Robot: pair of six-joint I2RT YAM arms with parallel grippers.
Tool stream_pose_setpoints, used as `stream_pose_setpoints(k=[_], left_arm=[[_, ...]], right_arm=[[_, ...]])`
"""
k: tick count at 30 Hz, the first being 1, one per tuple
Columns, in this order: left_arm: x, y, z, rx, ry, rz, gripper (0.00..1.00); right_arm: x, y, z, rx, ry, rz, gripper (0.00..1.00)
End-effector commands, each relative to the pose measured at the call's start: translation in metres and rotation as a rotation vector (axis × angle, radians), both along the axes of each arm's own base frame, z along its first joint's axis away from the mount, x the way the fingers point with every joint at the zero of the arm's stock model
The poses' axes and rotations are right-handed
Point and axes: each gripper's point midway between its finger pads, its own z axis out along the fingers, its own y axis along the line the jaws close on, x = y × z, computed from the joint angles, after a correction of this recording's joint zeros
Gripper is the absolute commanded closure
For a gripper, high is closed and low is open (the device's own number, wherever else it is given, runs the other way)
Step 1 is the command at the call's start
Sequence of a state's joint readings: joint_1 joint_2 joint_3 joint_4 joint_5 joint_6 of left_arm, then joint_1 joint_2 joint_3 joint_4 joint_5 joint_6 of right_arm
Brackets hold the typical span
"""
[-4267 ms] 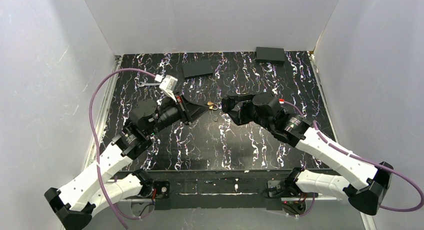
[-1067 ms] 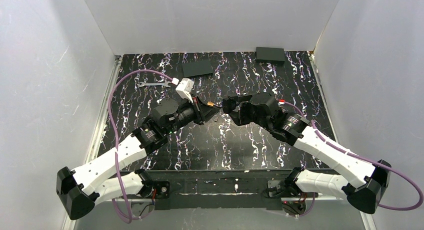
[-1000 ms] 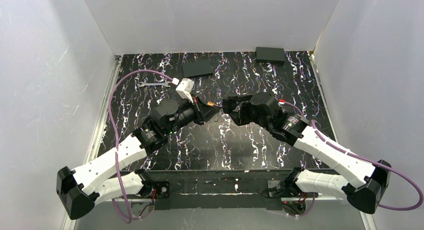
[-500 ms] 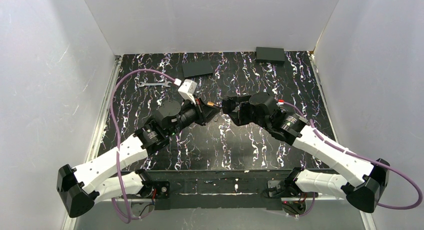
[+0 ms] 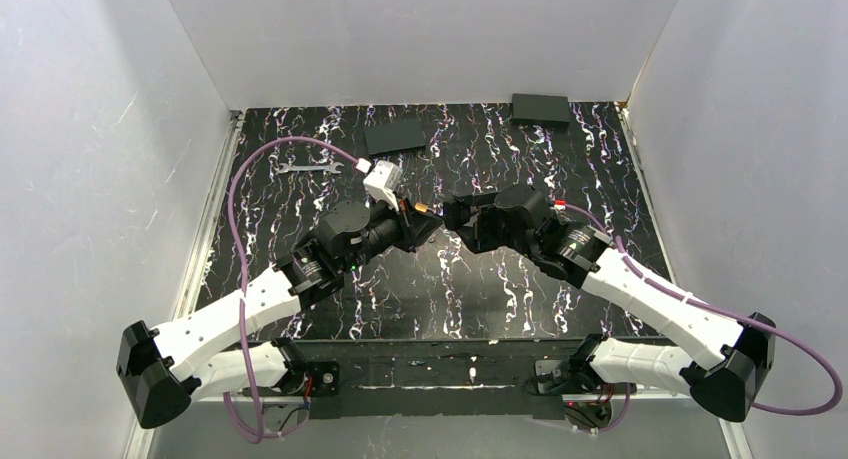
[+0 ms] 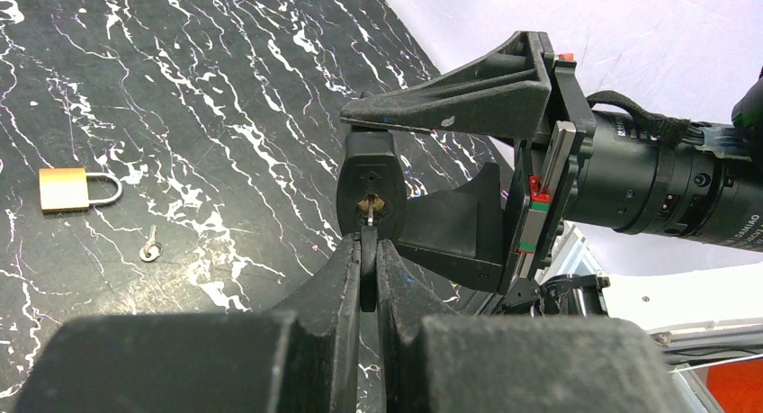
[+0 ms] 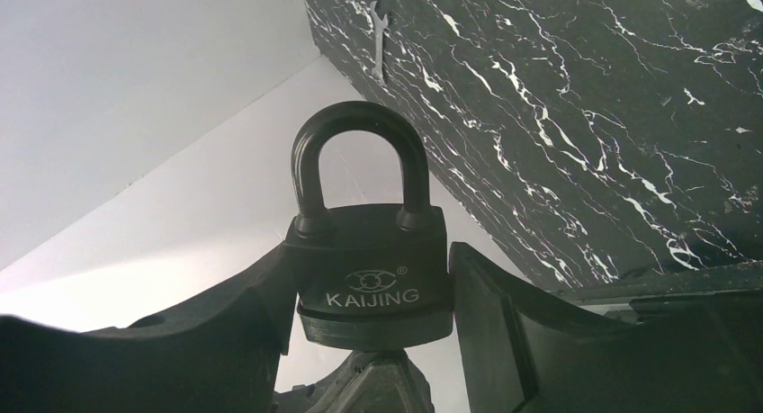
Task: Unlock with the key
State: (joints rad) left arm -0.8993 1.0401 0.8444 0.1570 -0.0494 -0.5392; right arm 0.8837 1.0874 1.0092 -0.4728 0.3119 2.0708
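Observation:
My left gripper is shut on the key, pinching its black head edge-on between the fingers. The thin blade points up, and its tip sits at the brass keyhole in the bottom of a black padlock. My right gripper is shut on that padlock, which is marked KAIJING, with a finger on each side of the body. Its shackle is down in the body. In the top view the two grippers meet nose to nose above the table's middle.
A small brass padlock and a tiny silvery key lie on the marbled table. A flat wrench lies at the back left. Two black boxes sit near the back wall.
The left arm has pushed right and forward, bringing the key up to the padlock. The right arm has stayed nearly in place with the padlock. Both grips are unchanged.

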Motion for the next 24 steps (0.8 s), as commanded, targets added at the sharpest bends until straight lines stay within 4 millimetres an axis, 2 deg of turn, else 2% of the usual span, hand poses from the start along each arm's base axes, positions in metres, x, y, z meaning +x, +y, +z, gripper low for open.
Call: stream_pose_setpoints(k=[1,18,24], left_arm=[[0.004,0.004,0.018,-0.034,-0.047,0.037,1.00],[0.005,0.008,0.011,-0.037,-0.028,0.057,1.00],[0.006,0.009,0.008,-0.041,-0.013,0.072,1.00]], right_arm=[[0.004,0.009,0.064,0.185,-0.077,-0.019,0.99],[0.003,0.010,0.062,0.166,-0.068,-0.020,0.99],[-0.001,0.003,0.047,0.089,0.000,-0.049,0.99]])
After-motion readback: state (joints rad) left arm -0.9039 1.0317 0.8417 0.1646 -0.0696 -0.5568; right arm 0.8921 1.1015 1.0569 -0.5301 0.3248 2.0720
